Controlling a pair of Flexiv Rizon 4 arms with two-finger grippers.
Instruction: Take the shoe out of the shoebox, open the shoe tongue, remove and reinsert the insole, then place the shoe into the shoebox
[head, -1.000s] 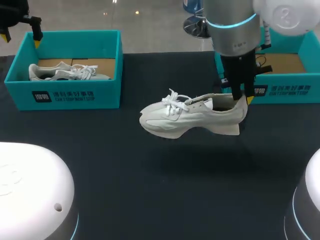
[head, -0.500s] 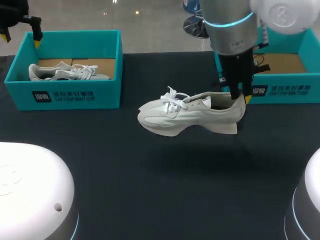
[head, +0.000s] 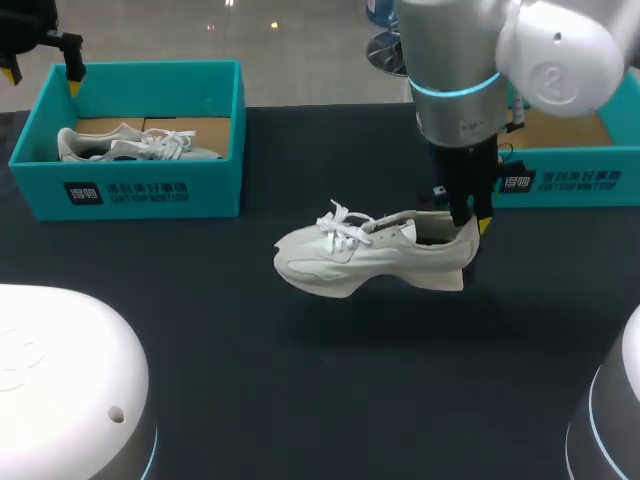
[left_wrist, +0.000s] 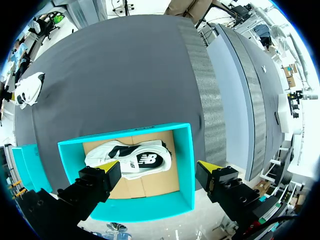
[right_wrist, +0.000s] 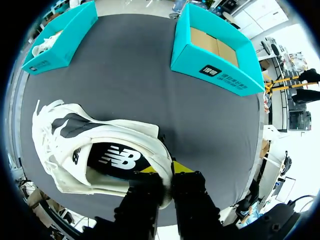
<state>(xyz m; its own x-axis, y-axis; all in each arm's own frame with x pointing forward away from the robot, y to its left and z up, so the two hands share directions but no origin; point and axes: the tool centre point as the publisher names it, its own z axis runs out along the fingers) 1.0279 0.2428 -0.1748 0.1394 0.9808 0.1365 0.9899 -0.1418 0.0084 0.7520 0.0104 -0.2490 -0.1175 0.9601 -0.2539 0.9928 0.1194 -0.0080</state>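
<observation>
A white sneaker (head: 370, 255) hangs above the middle of the dark table, toe to the left. My right gripper (head: 472, 222) is shut on its heel collar. In the right wrist view the sneaker (right_wrist: 95, 150) stretches away from the gripper (right_wrist: 167, 174), one finger inside the heel and one outside. The empty teal shoebox (head: 575, 150) stands behind it at the right. My left gripper (head: 42, 70) hovers open over the back-left teal box (head: 130, 185), which holds a second white sneaker (left_wrist: 130, 159). That gripper (left_wrist: 159, 172) stands wide above this box (left_wrist: 182, 165).
The two white arm bases (head: 60, 380) fill the near corners. Dark table surface (head: 330, 390) lies bare under and in front of the hanging sneaker. In the right wrist view the empty shoebox (right_wrist: 215, 50) is ahead of the gripper, and the other box (right_wrist: 62, 40) lies beyond the sneaker's toe.
My right arm has carried the sneaker a little to the left and toward the front of the table, away from the right shoebox. The left arm has not moved.
</observation>
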